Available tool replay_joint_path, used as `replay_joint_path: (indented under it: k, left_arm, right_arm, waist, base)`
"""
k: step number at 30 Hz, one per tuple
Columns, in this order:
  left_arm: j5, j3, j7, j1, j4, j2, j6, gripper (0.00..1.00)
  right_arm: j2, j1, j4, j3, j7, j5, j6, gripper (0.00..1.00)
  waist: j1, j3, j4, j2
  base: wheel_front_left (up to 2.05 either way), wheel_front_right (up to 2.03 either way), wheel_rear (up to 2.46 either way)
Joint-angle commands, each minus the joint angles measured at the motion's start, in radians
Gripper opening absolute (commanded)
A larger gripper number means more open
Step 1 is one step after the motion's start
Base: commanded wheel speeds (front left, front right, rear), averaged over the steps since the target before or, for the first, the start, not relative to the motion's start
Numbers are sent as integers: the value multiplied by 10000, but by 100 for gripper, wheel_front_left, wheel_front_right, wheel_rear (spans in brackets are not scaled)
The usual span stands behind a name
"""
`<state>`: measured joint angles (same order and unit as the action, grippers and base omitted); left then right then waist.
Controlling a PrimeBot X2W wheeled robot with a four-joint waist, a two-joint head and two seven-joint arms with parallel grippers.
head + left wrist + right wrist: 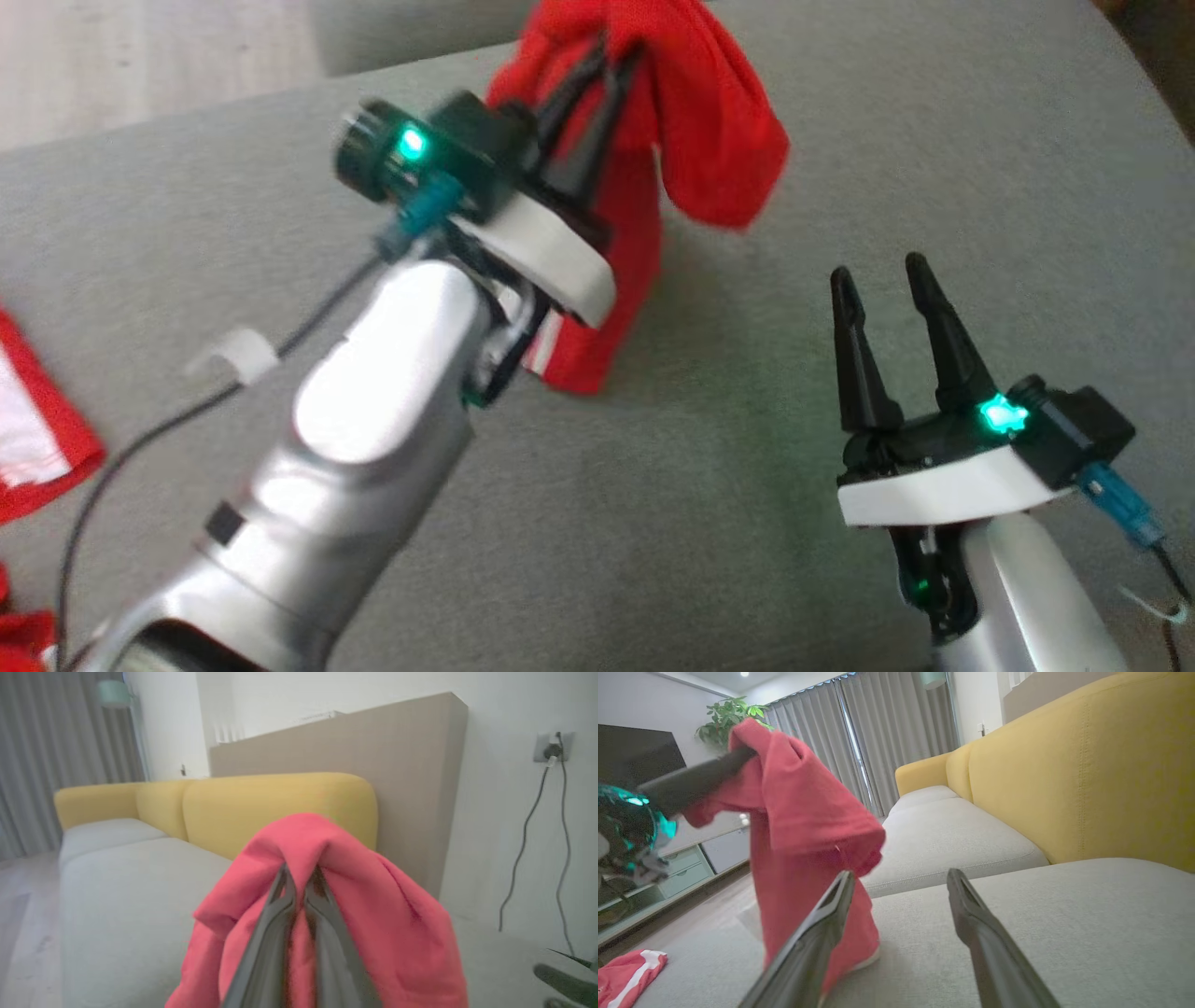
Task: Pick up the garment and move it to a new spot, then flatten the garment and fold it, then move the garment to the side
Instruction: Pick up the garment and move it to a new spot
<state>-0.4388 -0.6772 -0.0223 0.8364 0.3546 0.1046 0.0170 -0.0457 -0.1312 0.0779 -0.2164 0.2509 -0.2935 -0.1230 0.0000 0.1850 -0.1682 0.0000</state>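
grey sofa seat [709, 523] as the work surface, yellow backrest [1087, 774] rising behind

far left on the seat: second red-and-white garment [37, 439], lying loose, well apart from the action

left of centre: left gripper [616, 51] raised above the seat, closed almost completely on a bunched fold of the red garment [719, 140]; cloth draped over both fingers [275, 914] and hanging down in a long tail, lower end apparently touching the seat

right: right gripper [878, 271] low over bare seat, spread as wide as possible, holding nothing, near the hanging cloth but apart from it

step in hand, by the look of it: the first one, pick up and carry to a new spot; flattening, folding and setting aside all yet to come

next move, as a judgement: carry across to open seat, lower the bunch onto it, then bring in the idle right gripper for a second corner and pull flat; calls for a grip on a single layer at an edge, not on the bunch; some risk of the tail dragging and twisting on the way
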Motion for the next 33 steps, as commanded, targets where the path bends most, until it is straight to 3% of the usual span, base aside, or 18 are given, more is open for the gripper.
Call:
replay_joint_path:
  k: [1,7,12,20,26,33]
  left_arm:
    - [130,131,-148,281,-72,-20,-86,100]
    - [126,-299,-719,289,559,-358,-132,100]
    - [150,-142,-1205,310,870,-238,-277,100]
    - [65,608,-2081,-362,859,688,-728,100]
    - [77,1131,-2349,-1890,276,1476,-1137,100]
    - [158,2068,-2390,-4396,-1104,1623,-1622,100]
  right_arm:
    - [-45,-424,-406,-204,109,-130,-77,100]
    - [-45,-454,-455,-29,109,-239,-77,100]
    - [-45,-372,-446,155,109,-158,-77,100]
    - [-45,-83,-411,752,109,246,-77,100]
    - [-45,281,-367,1214,109,571,-77,100]
    - [-45,676,-280,1362,109,767,-77,100]
  waist:
    - [0,344,-519,0]
    - [0,462,-661,0]
    - [0,360,-356,0]
    - [0,-74,770,0]
    - [0,-446,1614,0]
    - [0,-787,2202,0]
  base:
    - [0,0,0]
    - [0,0,0]
    - [0,0,0]
    - [0,0,0]
    - [0,0,0]
    - [0,0,0]
